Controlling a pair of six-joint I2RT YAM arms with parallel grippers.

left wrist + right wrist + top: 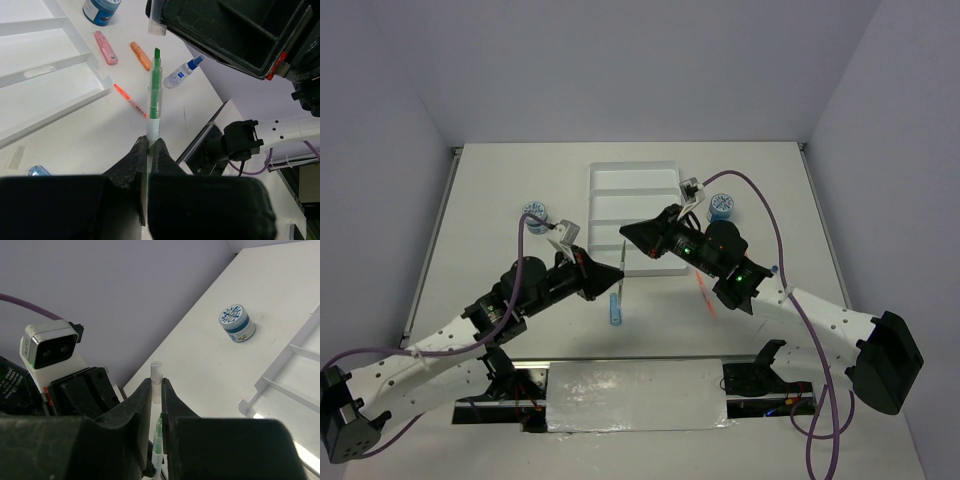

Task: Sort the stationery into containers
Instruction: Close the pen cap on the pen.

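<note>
Left wrist view shows me the left tool (149,144) clamped on the white end of the green pen (155,90), held over the table (90,135) just off the tray (50,95) corner. My right tool (156,385) is pinched on the clear cap (156,370), just past the pen's green tip.

Top camera: fixed above and behind my bases, looking down and forward over the whole desk (500,180), the farthest view. Left wrist camera: close in, sighting along my left jaws, facing toward my right arm (235,35). Right wrist camera: equally close, sighting along my right jaws, facing the opposite way. All three catch the tray (638,165); both wrist views share the green pen (155,85) and clear cap (156,375).
</note>
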